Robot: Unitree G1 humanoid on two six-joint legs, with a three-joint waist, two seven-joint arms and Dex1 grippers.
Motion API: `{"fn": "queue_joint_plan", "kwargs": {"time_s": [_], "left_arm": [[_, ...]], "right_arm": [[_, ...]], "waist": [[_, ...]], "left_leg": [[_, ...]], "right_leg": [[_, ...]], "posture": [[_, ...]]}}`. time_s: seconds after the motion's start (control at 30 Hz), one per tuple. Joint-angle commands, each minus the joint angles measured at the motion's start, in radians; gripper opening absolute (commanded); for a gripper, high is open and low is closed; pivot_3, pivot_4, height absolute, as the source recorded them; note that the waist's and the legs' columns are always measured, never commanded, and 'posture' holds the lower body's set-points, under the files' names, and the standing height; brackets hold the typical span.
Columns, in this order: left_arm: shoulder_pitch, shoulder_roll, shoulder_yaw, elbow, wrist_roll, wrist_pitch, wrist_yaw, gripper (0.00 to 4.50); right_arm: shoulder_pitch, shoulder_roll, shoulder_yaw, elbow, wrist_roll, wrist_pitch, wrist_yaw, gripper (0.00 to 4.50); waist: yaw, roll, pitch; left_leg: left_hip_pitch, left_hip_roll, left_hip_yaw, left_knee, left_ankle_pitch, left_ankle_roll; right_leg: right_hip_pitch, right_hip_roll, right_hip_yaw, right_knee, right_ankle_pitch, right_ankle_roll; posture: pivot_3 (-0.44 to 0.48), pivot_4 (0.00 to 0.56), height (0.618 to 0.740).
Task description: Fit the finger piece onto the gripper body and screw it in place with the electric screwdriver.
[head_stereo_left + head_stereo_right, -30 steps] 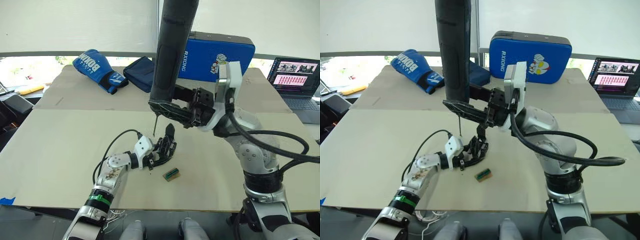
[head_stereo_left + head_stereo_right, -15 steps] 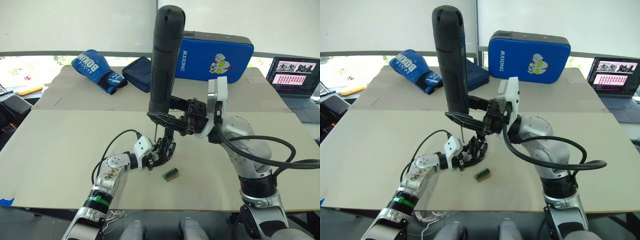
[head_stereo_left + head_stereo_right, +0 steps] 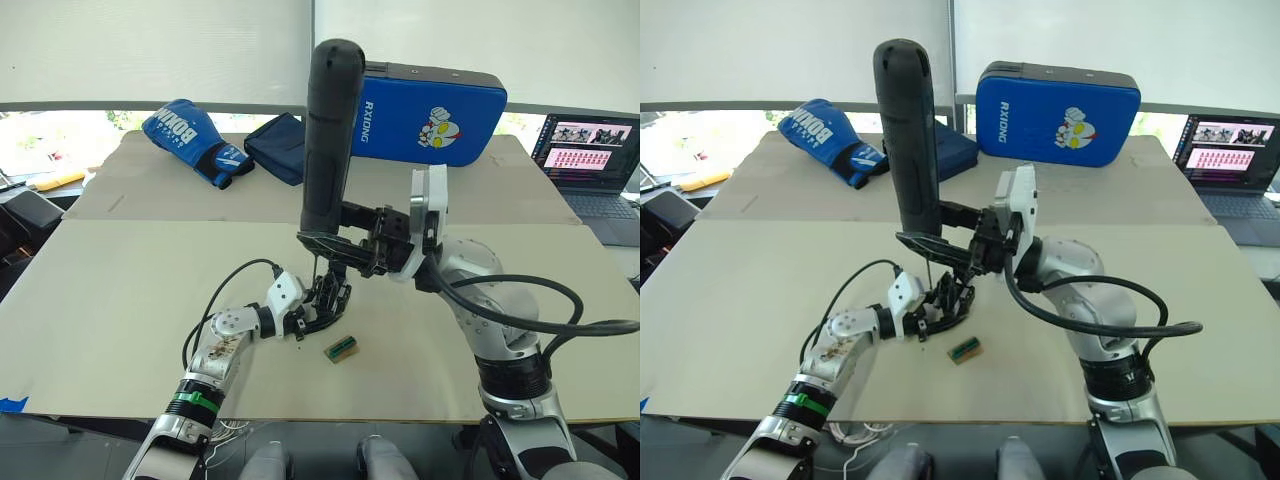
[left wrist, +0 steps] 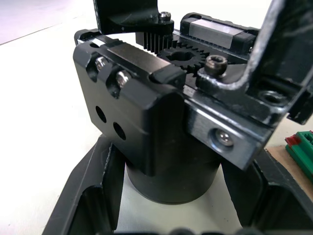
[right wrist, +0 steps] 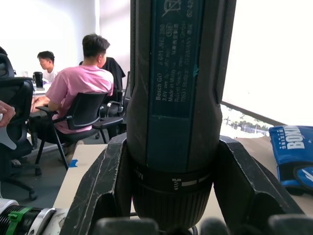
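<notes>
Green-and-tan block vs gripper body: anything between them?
No. In the left eye view, bare table separates the green-and-tan block from the gripper body held in the left claw.

Silver-grey metal arms, white housings at the wrists, black two-finger left tool (image 3: 318,312) and right tool (image 3: 335,245). Thick black cables loop along both forearms; green band on left forearm.

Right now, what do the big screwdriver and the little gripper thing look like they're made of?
The electric screwdriver looks like matte dark plastic, possibly rubbery, with a printed label and a thin metal bit. The gripper body looks like smooth black plastic or coated metal, with shiny steel screws and toothed gears; I can't tell which.
</notes>
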Motion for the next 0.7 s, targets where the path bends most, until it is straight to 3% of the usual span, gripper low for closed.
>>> {"fn": "queue_joint_plan", "kwargs": {"time_s": [0.03, 0.7], "left_arm": [[0.026, 0.006, -0.028, 0.002, 0.008, 0.020, -0.013, 2.32], [0.030, 0.006, -0.030, 0.017, 0.009, 0.013, -0.016, 2.32]], "right_arm": [[-0.016, 0.014, -0.002, -0.026, 0.000, -0.049, 0.007, 1.92], [0.000, 0.013, 0.014, -0.009, -0.057, -0.054, 0.015, 1.92]], "waist": [[0.000, 0.000, 0.000], [-0.001, 0.000, 0.000]], "left_leg": [[0.000, 0.000, 0.000, 0.000, 0.000, 0.000], [0.000, 0.000, 0.000, 0.000, 0.000, 0.000]], "right_leg": [[0.000, 0.000, 0.000, 0.000, 0.000, 0.000], [0.000, 0.000, 0.000, 0.000, 0.000, 0.000]], "posture": [[0.000, 0.150, 0.740], [0.000, 0.150, 0.740]]}}
